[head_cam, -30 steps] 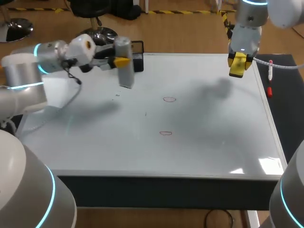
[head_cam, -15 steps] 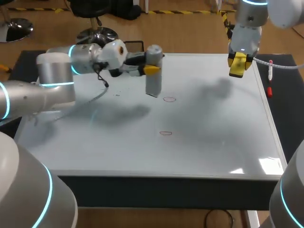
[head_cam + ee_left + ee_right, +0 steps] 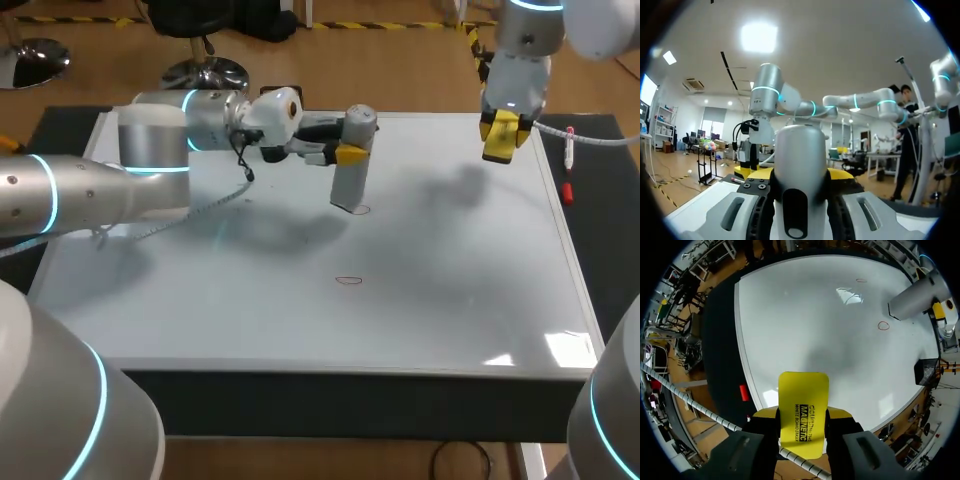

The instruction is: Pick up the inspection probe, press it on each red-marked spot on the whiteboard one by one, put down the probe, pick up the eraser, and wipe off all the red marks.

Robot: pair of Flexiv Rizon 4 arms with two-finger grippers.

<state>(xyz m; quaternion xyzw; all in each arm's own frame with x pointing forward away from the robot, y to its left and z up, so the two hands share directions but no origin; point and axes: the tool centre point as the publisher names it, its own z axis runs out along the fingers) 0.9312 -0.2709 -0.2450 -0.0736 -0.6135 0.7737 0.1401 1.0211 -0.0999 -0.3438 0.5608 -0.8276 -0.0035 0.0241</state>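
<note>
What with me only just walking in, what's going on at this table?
The left fingers grip the grey probe upright, its tip down at the edge of the far red mark on the whiteboard; whether it touches the surface is unclear. The right fingers hold the yellow eraser above the board's far right corner. The near red mark is unwiped too, so probing is under way and wiping has not begun.

Left arm (image 3: 150, 150) and right arm (image 3: 522, 45) are silver-grey rounded tubes ringed with cyan lights; a black cable (image 3: 243, 170) loops at the left wrist; the left gripper (image 3: 800, 175) has yellow tips, with black screws (image 3: 753, 185) on grey finger bases.
</note>
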